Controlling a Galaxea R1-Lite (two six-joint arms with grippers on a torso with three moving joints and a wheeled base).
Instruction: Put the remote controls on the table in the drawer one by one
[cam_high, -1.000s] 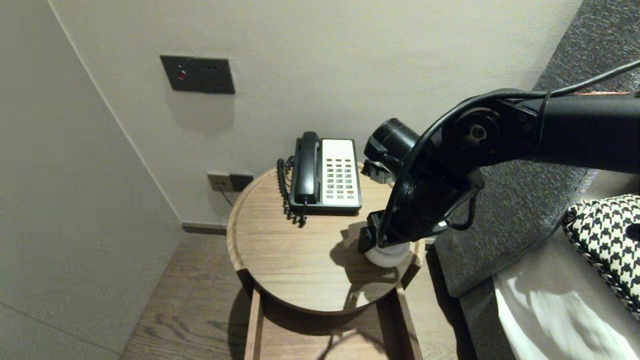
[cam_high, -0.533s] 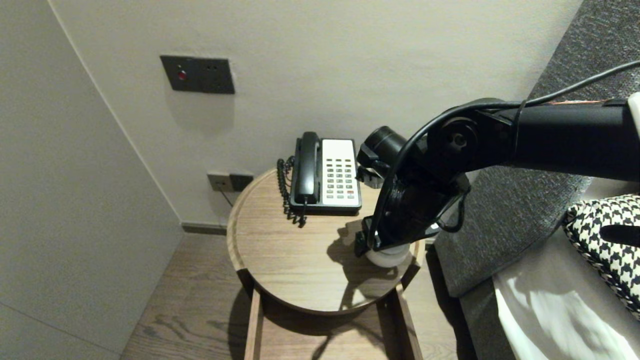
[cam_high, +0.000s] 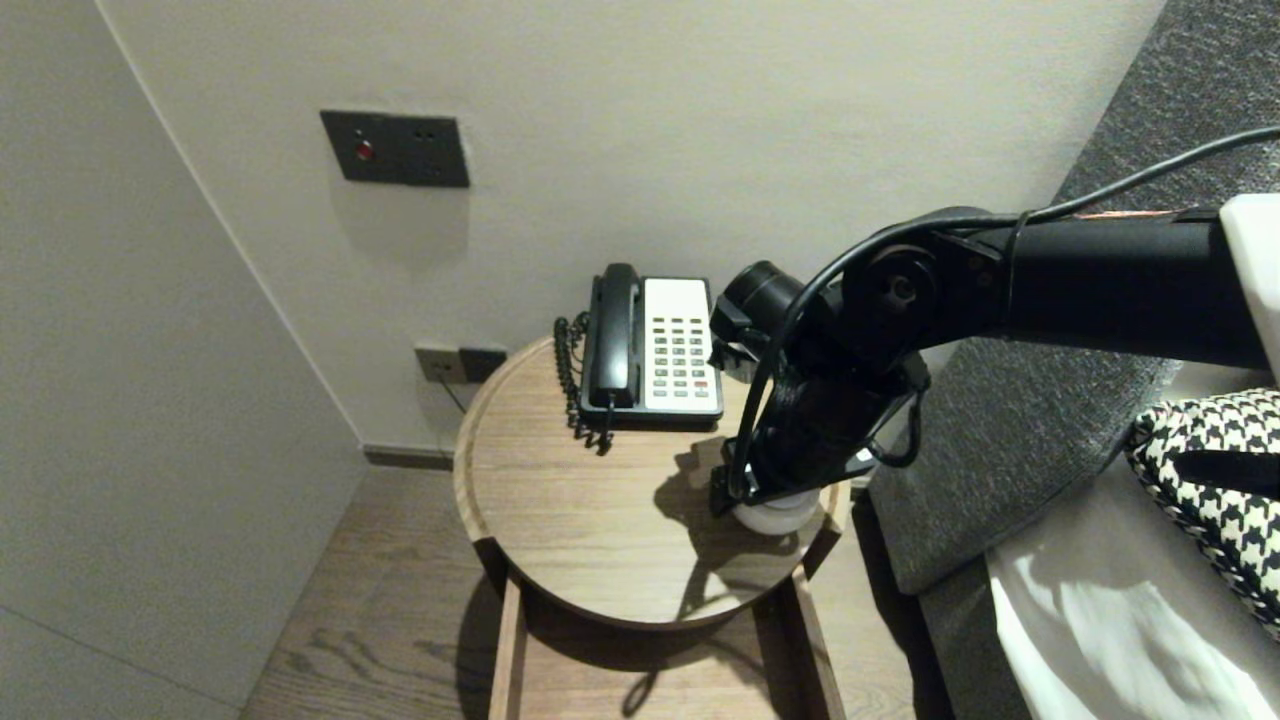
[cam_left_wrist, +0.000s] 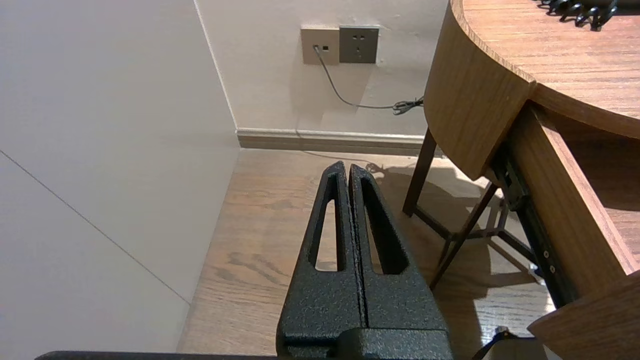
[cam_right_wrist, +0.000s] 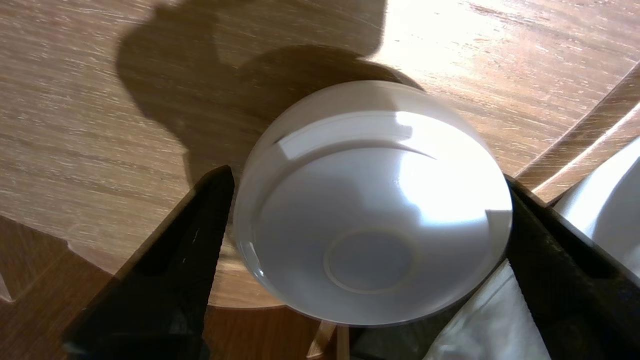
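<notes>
A white bowl (cam_high: 772, 517) stands near the right front edge of the round wooden side table (cam_high: 560, 500). My right gripper (cam_high: 765, 495) reaches down over it from the right. In the right wrist view, the gripper (cam_right_wrist: 367, 177) is open, with one black finger (cam_right_wrist: 200, 225) on each side of the bowl (cam_right_wrist: 370, 215). Both fingers are close against its wall, and the bowl is empty. My left gripper (cam_left_wrist: 345, 167) is shut on nothing and hangs over the wooden floor to the left of the table.
A black and white desk phone (cam_high: 652, 345) with a coiled cord sits at the back of the table. A grey headboard (cam_high: 1050, 420), white bedding (cam_right_wrist: 600, 200) and a houndstooth pillow (cam_high: 1210, 470) lie close on the right. Walls close in behind and on the left.
My right arm has shifted left and sunk a little over the bowl. The bowl and the phone have stayed in place.
</notes>
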